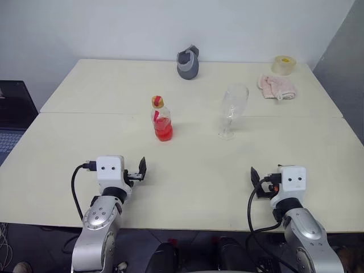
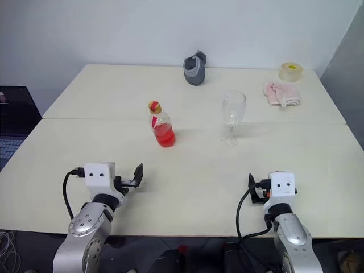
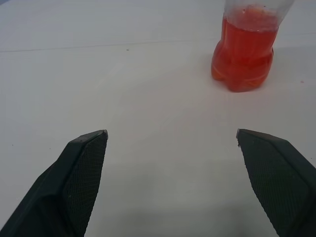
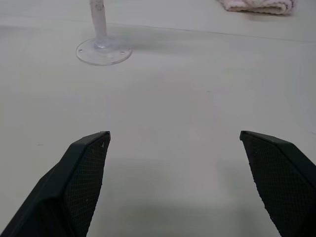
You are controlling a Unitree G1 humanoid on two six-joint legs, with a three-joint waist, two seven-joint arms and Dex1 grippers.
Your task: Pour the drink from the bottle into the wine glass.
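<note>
A small clear bottle (image 1: 162, 120) with a yellowish cap stands upright near the middle of the table, its lower half holding the bright red drink (image 3: 243, 54). To its right stands the empty wine glass (image 1: 232, 111), upright on its round foot (image 4: 103, 51). My left gripper (image 3: 170, 133) hovers near the table's front edge, open and empty, with the bottle ahead of it and slightly to the right. My right gripper (image 4: 175, 133) is also open and empty near the front edge, with the glass ahead and to its left.
A grey cup-like object (image 1: 188, 62) sits at the far edge. A roll of tape (image 1: 284, 64) and a pink cloth (image 1: 277, 86) lie at the back right. A seam (image 1: 85, 112) runs across between two joined tabletops. A laptop (image 1: 11, 108) stands off the left side.
</note>
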